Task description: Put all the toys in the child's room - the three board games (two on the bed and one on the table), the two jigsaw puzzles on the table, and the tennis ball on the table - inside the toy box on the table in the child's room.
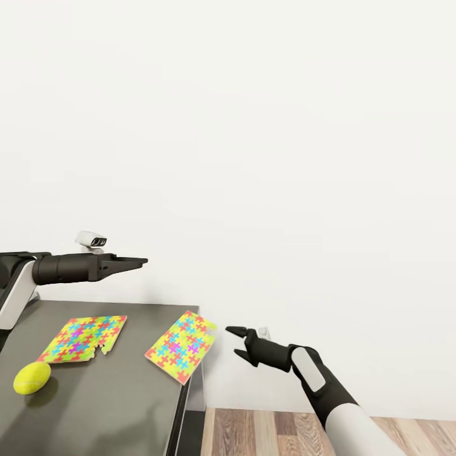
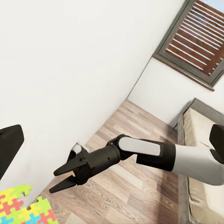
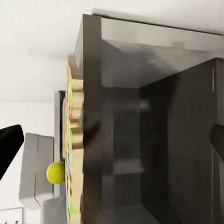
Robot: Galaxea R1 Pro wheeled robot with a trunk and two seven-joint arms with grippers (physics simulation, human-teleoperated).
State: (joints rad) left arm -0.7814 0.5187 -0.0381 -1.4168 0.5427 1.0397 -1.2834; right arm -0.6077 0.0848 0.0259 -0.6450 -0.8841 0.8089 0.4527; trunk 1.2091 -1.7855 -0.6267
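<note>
Right gripper (image 1: pixel 235 341) sat jaws apart, empty, level with the overhanging jigsaw puzzle (image 1: pixel 182 346) just ahead, likely lined up for an edge grab. Left gripper (image 1: pixel 140 260) hovered above the table (image 1: pixel 114 405); its jaws were apart too.

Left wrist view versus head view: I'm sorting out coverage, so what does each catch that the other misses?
Left wrist alone: a slatted window and the beige bed.

Head alone: the tennis ball and a second puzzle sheet on the dark table.

Both: the open right gripper beside the table-edge puzzle, and the wood floor.
</note>
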